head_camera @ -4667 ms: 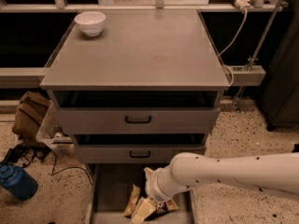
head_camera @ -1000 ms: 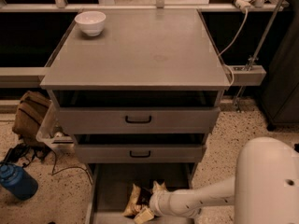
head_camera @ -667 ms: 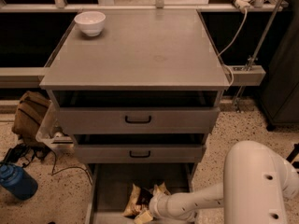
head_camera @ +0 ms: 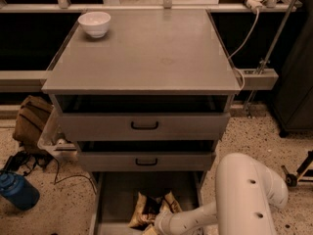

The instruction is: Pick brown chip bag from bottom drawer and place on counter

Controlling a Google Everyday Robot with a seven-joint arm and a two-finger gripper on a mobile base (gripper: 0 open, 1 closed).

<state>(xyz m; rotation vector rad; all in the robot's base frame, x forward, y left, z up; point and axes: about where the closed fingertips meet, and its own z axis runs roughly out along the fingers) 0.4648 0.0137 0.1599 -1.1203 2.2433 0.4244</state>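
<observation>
The brown chip bag (head_camera: 146, 207) lies crinkled on the floor of the open bottom drawer (head_camera: 120, 192), near its front middle. My gripper (head_camera: 155, 226) is at the bottom edge of the camera view, right at the bag's front edge, at the end of my white forearm coming in from the right. Most of it is cut off by the frame edge. The grey counter (head_camera: 146, 53) tops the cabinet above.
A white bowl (head_camera: 94, 23) stands on the counter's back left corner. The two upper drawers (head_camera: 144, 125) stand slightly open above the bag. My bulky white elbow (head_camera: 249, 195) is right of the drawer. A brown backpack (head_camera: 32, 119) and a blue bottle (head_camera: 18, 191) lie on the floor at left.
My arm has folded lower, so its elbow now fills more of the lower right. The wrist has sunk toward the frame's bottom edge at the bag. The bag has barely moved.
</observation>
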